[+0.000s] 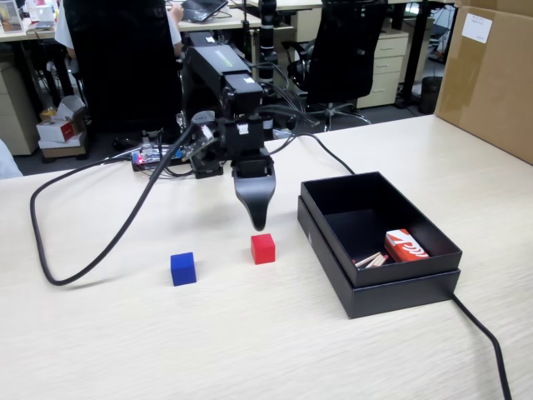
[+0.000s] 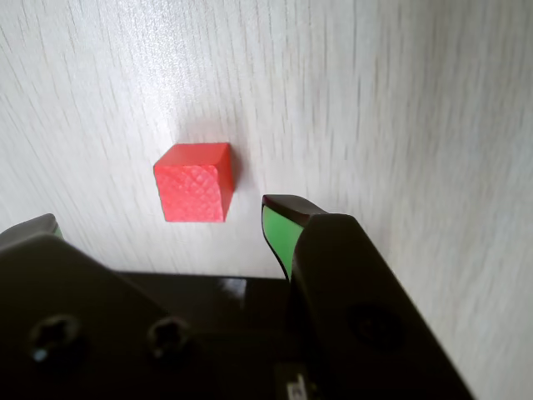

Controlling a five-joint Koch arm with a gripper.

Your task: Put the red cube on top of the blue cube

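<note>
The red cube [image 1: 263,248] rests on the pale wooden table, and the wrist view shows the red cube [image 2: 194,182] just beyond my jaws. The blue cube [image 1: 183,268] sits apart from it, to its left in the fixed view. My gripper [image 1: 258,223] hangs point-down just above and behind the red cube. In the wrist view my gripper [image 2: 162,218] is open, its green-padded fingers [image 2: 281,231] spread wider than the cube, with nothing between them.
An open black box [image 1: 379,242] stands to the right of the cubes, holding a red-and-white packet [image 1: 405,246] and some sticks. A thick black cable [image 1: 108,237] loops across the table at left. A cardboard box [image 1: 491,75] stands at the far right.
</note>
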